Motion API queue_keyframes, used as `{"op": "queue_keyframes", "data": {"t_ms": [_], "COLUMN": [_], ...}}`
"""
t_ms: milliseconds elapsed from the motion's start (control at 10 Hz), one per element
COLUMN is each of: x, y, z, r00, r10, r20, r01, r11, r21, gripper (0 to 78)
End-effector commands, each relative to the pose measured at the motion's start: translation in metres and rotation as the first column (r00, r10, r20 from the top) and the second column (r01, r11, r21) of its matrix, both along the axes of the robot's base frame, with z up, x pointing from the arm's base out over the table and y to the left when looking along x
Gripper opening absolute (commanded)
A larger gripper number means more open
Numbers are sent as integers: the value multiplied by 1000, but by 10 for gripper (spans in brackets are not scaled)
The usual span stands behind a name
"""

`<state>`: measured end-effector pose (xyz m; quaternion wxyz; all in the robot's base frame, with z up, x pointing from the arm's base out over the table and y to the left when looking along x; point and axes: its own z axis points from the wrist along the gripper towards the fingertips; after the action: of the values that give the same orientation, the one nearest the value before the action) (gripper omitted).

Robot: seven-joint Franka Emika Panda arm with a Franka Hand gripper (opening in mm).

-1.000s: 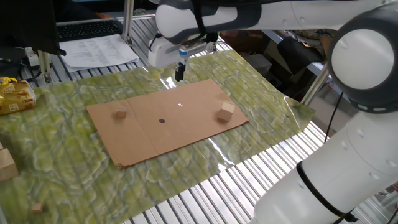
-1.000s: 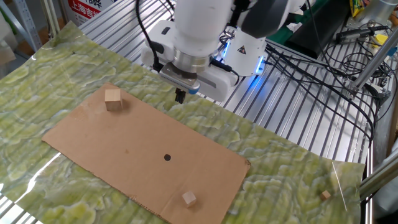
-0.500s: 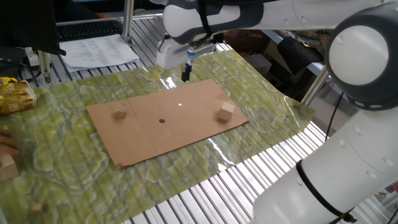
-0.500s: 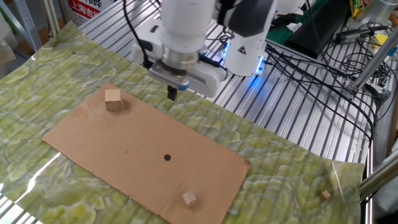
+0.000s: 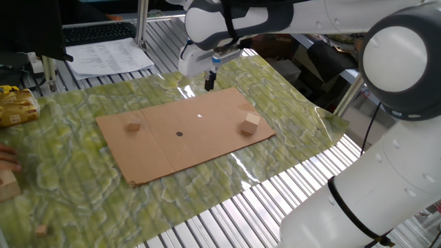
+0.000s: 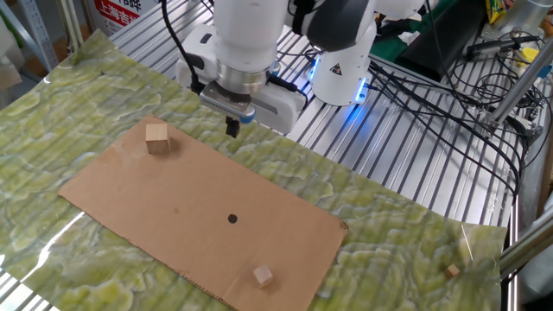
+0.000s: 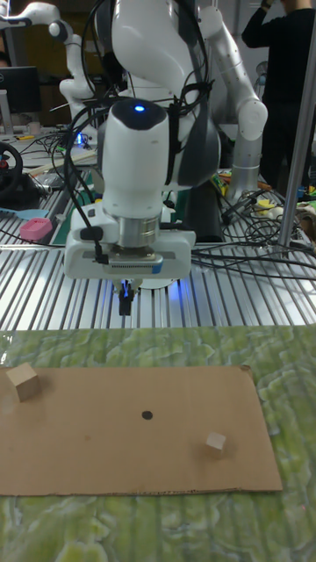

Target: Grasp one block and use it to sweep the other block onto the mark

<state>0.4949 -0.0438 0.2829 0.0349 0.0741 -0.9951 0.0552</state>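
Gripper (image 6: 232, 129) is sliding along the cardboard's (image 6: 130, 203) far edge toward the corner w/ the larger block (image 6: 156, 137), hanging above the surface and not yet over it. Jaws are looking pressed together, carrying nothing. Larger block is sitting at 1 far corner of the cardboard, untouched; smaller block (image 6: 263, 276) is resting near the opposite near edge, well apart; mark (image 6: 232, 218) is lying between the 2, roughly mid-cardboard. So approach is underway, probably. Jaws are needing to open before any grasp.
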Motion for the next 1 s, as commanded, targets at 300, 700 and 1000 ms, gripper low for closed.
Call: {"op": "queue_keyframes", "data": {"t_ms": [300,700,1000], "x": [-10,-8,-8], "y": [-45,-36,-36], "z": [-10,-12,-12], "r00": [1000,996,985], "r10": [-27,-87,-156], "r20": [-15,-29,-74], "r01": [27,89,161], "r11": [1000,992,984], "r21": [-6,85,71], "gripper": [0,0,0]}}
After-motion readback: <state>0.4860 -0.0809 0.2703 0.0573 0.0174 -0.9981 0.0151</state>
